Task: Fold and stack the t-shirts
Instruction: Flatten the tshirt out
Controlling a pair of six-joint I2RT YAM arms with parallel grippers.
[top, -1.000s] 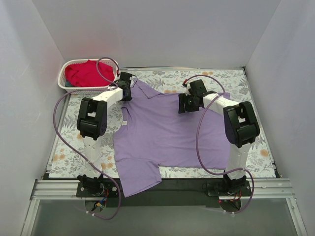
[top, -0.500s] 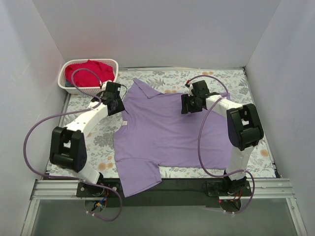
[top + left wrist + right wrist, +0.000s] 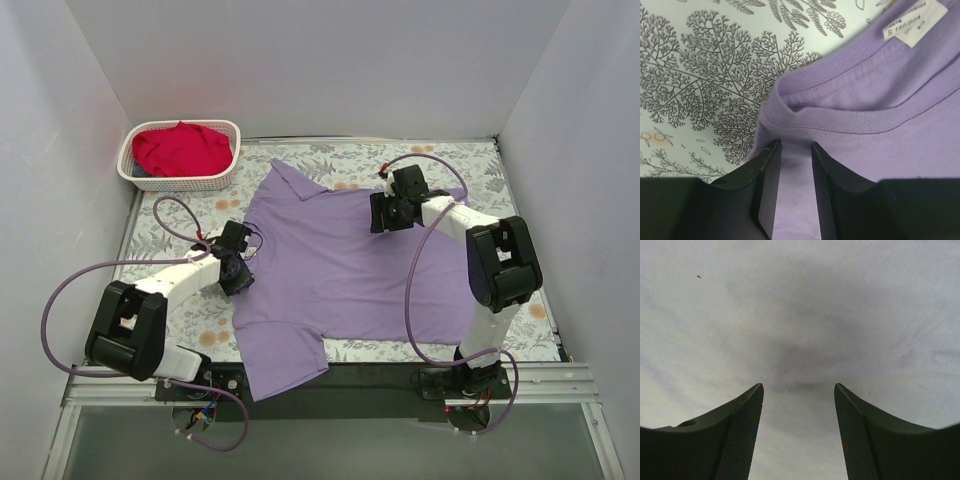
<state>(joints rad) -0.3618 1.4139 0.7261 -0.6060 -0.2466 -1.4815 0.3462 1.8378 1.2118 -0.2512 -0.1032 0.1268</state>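
The purple t-shirt [image 3: 350, 260] lies spread out flat in the middle of the table [image 3: 500, 170], which has leaves and flowers printed on it. The shirt's neck is on my left side. One sleeve points to the far side, toward the basket [image 3: 185, 183]. The other sleeve hangs a little over the near edge of the table. The red t-shirt [image 3: 180, 148] is bunched up inside that white basket, in the far left corner, well apart from the purple one. My left arm [image 3: 175, 278] reaches low across the table, and my left jaws are down at the neck of the purple t-shirt. My left wrist camera shows the ribbed neck band [image 3: 850, 122] just ahead of them, and a small white label [image 3: 916, 21] farther on. My left jaws have only a narrow gap, and I see flat purple cloth in that gap. The tips sit right at the edge of the shirt, where the cloth meets the table. My right arm [image 3: 455, 215] reaches over the far right part of the shirt. My right jaws are spread wide, with nothing between them. They point down at smooth cloth that looks pale and grey in my right wrist camera
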